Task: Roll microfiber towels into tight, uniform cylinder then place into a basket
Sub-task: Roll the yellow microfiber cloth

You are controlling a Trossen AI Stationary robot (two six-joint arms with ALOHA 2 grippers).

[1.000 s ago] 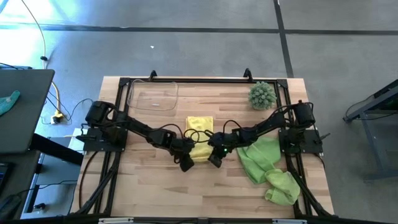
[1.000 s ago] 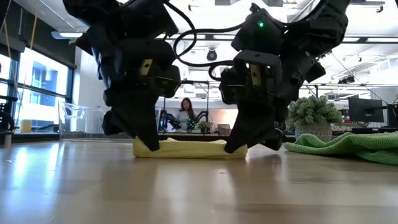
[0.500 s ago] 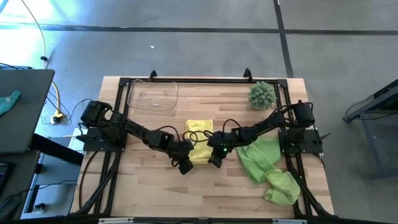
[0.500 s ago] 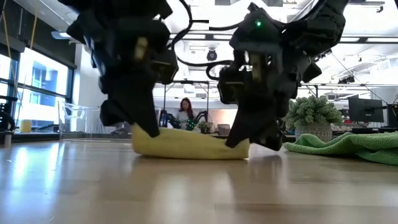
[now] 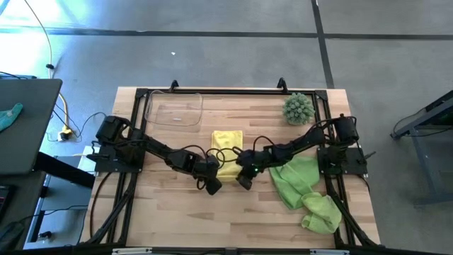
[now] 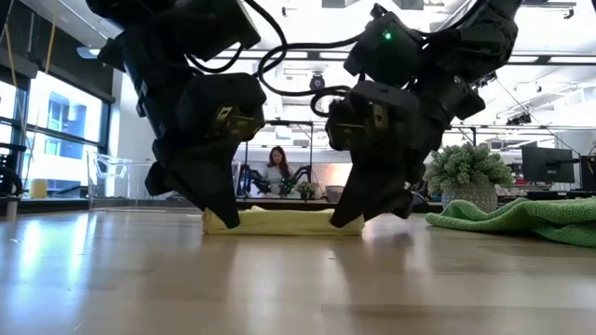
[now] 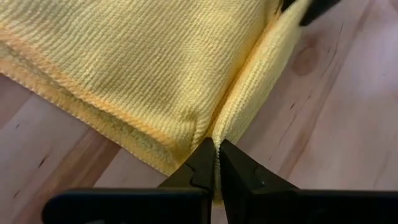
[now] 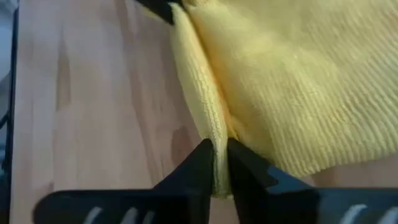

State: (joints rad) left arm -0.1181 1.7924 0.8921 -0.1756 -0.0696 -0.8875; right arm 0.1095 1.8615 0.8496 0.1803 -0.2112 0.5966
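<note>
Pinching the yellow towel's folded edge, visible only wrist-close.

You've got a pale yellow towel mid-table with a fine ribbed weave, light green towels by the table's right edge, a clear basket near the far left corner, a spiky grey-green plant at the far right corner. Black grippers, light striped wood table.
</note>
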